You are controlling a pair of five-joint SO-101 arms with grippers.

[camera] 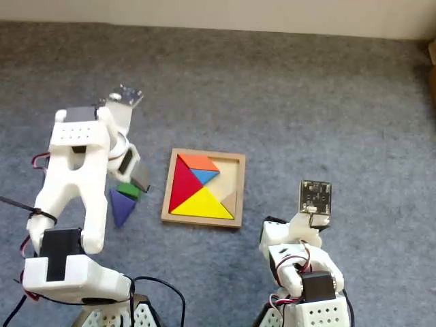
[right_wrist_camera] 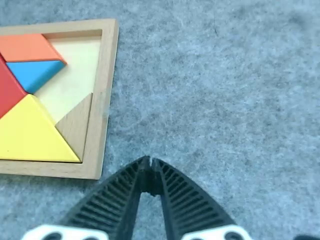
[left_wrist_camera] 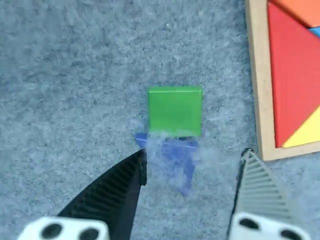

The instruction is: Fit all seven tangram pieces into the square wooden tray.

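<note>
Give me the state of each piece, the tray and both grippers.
Square wooden tray: partly filled.
Red triangle: in tray.
Yellow triangle: in tray.
Orange parallelogram: in tray.
Light blue triangle: in tray.
Plain wood triangle: in tray.
Green square: loose on carpet.
Purple triangle: loose, touching the square.
Left gripper: open, above the loose pieces.
Right gripper: shut, empty.

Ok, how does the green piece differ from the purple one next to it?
The green piece is a square; the purple piece is a triangle. The purple piece lies between the fingers of the open left gripper; the green piece lies just beyond their tips. Both rest on the carpet outside the wooden tray.
</note>
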